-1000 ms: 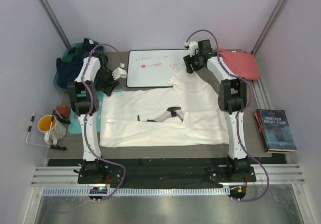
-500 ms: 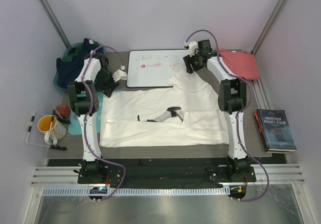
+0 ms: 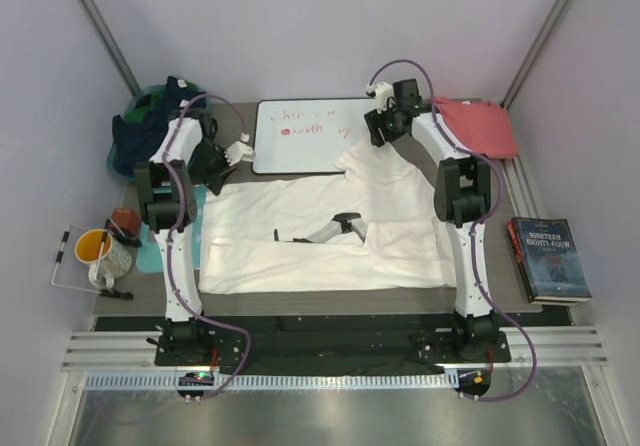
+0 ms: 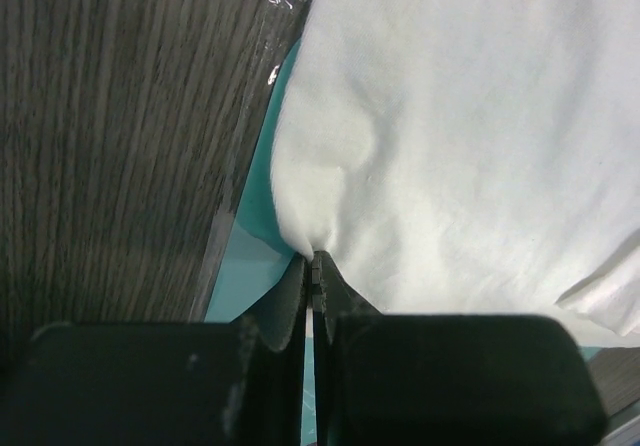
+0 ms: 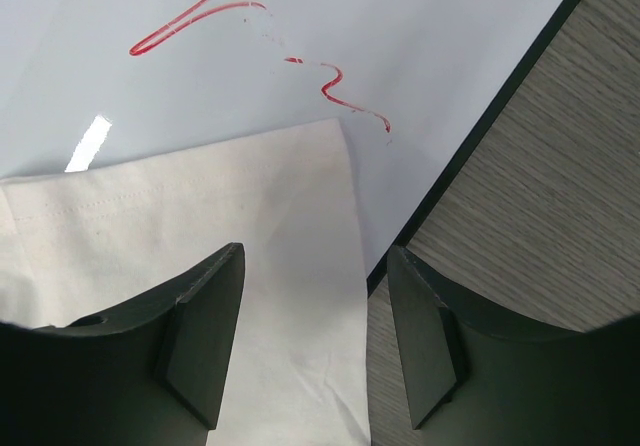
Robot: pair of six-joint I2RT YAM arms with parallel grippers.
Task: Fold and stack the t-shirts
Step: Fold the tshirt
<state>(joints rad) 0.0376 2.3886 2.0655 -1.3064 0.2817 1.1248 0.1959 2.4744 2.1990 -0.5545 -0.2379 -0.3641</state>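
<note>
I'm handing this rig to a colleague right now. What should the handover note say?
Left gripper: shut on the left edge of the cream-white t-shirt, over the teal board.
Right gripper: open, hovering over that shirt's sleeve, which overlaps the whiteboard.
Salmon-red t-shirt: far right corner, neither gripper on it.
Done: nothing stacked.
Left: finish folding the cream-white one, then stack both.

I work in a robotics lab cell: my left arm (image 3: 176,246) and right arm (image 3: 468,256) are bolted to an aluminium rail (image 3: 330,351) at a bench (image 3: 505,201), boxed in by plain walls (image 3: 320,36) and metal posts (image 3: 98,26).
</note>
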